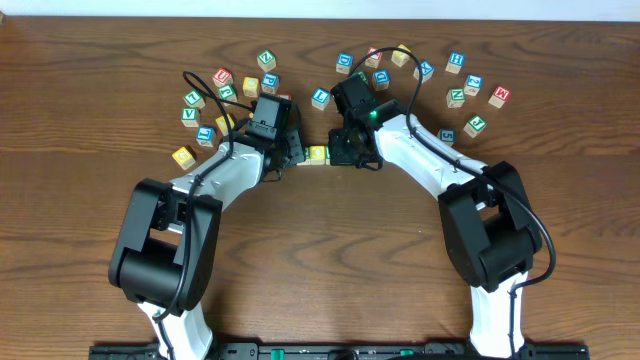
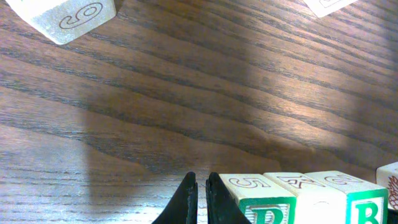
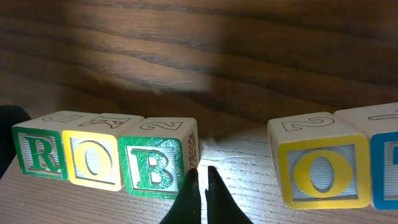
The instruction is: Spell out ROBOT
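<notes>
Letter blocks stand in a row on the wooden table. In the right wrist view a green R point(image 3: 38, 152), a yellow O point(image 3: 93, 160) and a green B point(image 3: 152, 167) touch each other. After a gap come a second yellow O point(image 3: 317, 171) and a blue T point(image 3: 385, 168). My right gripper point(image 3: 200, 177) is shut and empty in that gap, right beside the B. My left gripper point(image 2: 200, 182) is shut and empty, touching the outer side of the R point(image 2: 264, 202). Overhead, both grippers point(image 1: 293, 158) point(image 1: 342, 155) cover most of the row; only a yellow block point(image 1: 317, 154) and parts of the green blocks beside it show.
Several loose letter blocks lie in an arc at the back of the table, from a yellow one point(image 1: 183, 156) on the left to a red one point(image 1: 498, 96) on the right. A pale block point(image 2: 68, 15) lies far ahead of the left gripper.
</notes>
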`<action>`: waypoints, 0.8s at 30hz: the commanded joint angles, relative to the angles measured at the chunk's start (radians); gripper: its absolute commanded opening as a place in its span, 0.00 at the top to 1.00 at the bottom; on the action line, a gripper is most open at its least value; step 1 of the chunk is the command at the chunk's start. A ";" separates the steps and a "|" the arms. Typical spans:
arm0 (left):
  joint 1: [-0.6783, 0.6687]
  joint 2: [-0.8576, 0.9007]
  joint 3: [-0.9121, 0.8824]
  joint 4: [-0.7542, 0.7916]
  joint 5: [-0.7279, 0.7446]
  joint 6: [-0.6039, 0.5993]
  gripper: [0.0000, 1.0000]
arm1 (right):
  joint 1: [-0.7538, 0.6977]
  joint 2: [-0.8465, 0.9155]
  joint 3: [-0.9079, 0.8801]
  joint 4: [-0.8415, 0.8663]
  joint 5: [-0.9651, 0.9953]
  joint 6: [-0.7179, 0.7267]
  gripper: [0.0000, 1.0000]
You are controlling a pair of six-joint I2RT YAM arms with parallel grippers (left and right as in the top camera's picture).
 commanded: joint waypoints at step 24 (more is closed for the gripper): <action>0.003 0.003 -0.008 0.001 -0.005 -0.006 0.93 | -0.013 -0.018 0.027 -0.025 -0.006 -0.010 0.99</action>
